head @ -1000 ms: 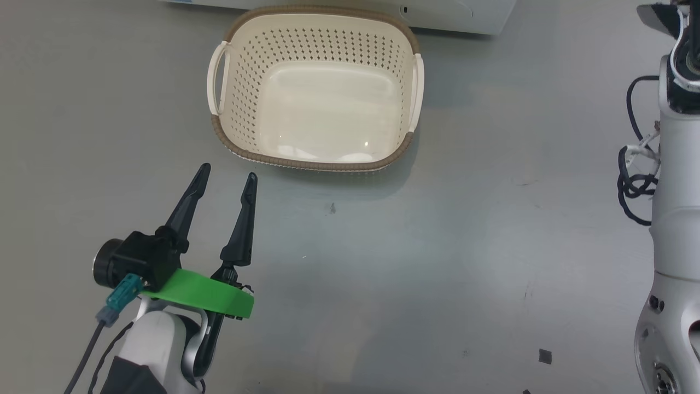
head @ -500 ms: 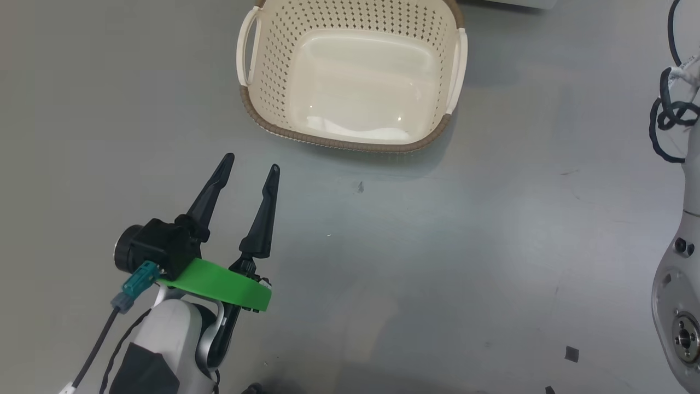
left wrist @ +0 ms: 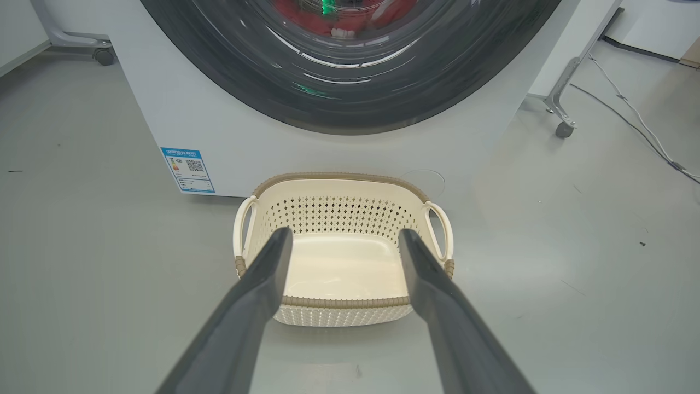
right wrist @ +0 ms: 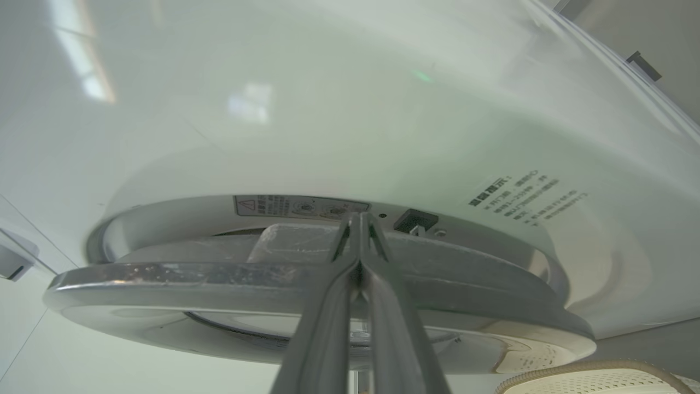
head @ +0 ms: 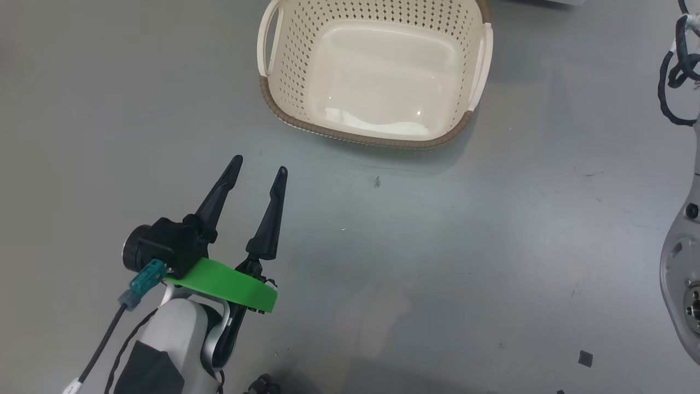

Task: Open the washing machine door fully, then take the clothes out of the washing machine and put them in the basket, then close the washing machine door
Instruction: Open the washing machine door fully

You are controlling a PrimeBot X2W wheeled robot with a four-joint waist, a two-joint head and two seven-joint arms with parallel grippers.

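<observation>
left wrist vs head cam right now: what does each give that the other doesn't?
Left wrist adds: the washing machine front, its blue label, the door with its black rim, and red clothes behind the glass.
Head adds: the green ring behind the left hand, plus the right arm's pale forearm and dark cables.
Both: the empty basket on the grey floor, with the left hand open just short of it.

The washing machine carries a blue label with a QR code, low at the left of its front; its print is too small to read. Its grey ring bears a warning sticker with a red triangle. Dark printed characters on the white panel are illegible.
</observation>
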